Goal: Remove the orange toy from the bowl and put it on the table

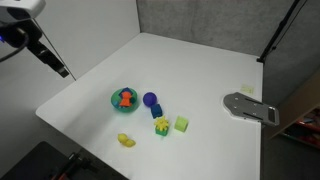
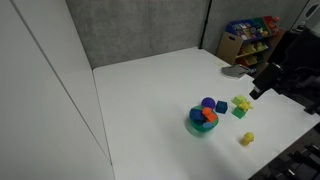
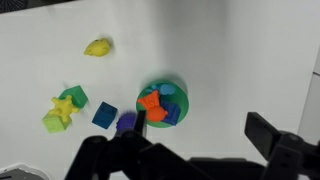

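Note:
The orange toy (image 3: 151, 106) lies in the teal-green bowl (image 3: 181, 97) beside small blue pieces. In both exterior views the orange toy (image 1: 125, 98) (image 2: 209, 116) shows inside the bowl (image 1: 114, 99) (image 2: 194, 124) on the white table (image 1: 190, 70) (image 2: 150, 90). My gripper (image 3: 200, 125) is open and empty, high above the table, with the bowl just beside its left finger in the wrist view. In both exterior views the gripper (image 1: 55, 62) (image 2: 262, 85) hangs well clear of the bowl.
Next to the bowl stand a purple round object (image 1: 150, 99), a blue block (image 1: 156, 111), a yellow-green star toy (image 1: 162, 125) and a green block (image 1: 181, 124). A yellow toy (image 1: 126, 140) lies near the table's edge. A grey flat object (image 1: 250, 107) lies further off.

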